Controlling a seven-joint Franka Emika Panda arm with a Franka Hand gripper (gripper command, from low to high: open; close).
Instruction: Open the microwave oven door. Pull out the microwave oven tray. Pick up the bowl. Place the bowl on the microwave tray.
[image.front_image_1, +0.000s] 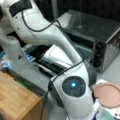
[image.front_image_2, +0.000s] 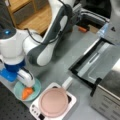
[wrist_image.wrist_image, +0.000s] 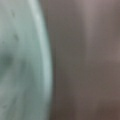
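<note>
Microwave oven (image.front_image_2: 110, 97) at a front view's right, its door (image.front_image_2: 100, 62) lowered. My gripper (image.front_image_2: 27, 79) sits directly over the teal bowl (image.front_image_2: 31, 93), at its far-left rim; whether clenched or released, I cannot tell.

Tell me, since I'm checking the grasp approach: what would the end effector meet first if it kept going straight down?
Most likely the bowl: in a front view the end effector sits right over it, by the orange piece inside. Actual contact cannot be judged.
</note>
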